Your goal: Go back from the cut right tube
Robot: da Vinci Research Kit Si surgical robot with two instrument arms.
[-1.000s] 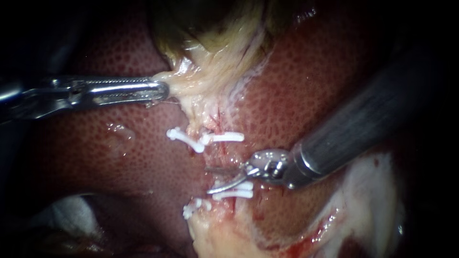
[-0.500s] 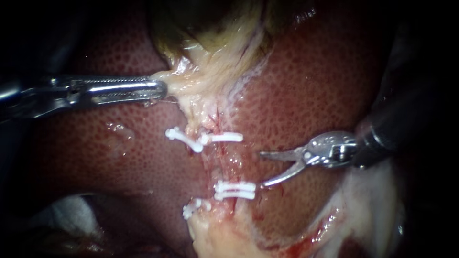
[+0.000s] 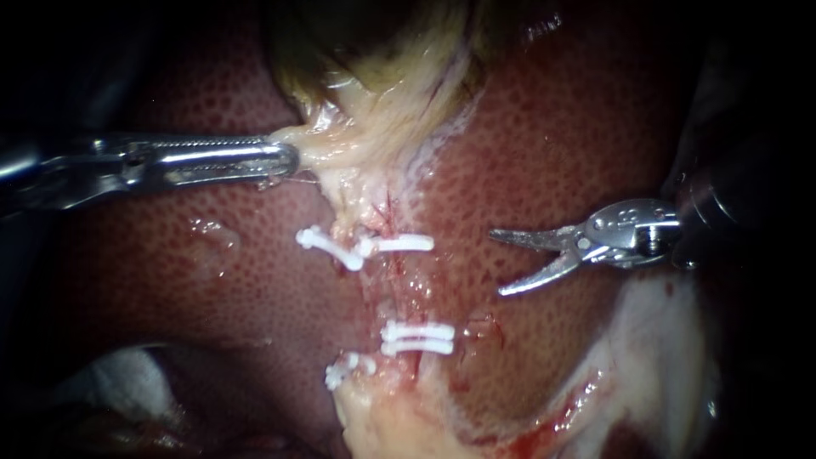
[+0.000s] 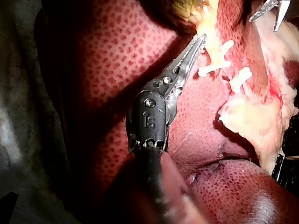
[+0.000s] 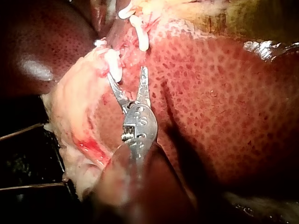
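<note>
Between the upper clip and the two lower clips, the cut right tube lies as short raw stumps against the liver. Our right instrument hangs well apart from it over bare liver, its two thin blades spread with nothing between them. Our left instrument has its jaws clamped on the pale tissue below the gallbladder. We judge the tube soft, wet, slippery and easily torn, its ends sealed only by those clips. We would not take hold of the stumps or the clips. Any grip belongs on the pale tissue above, where our left instrument holds.
</note>
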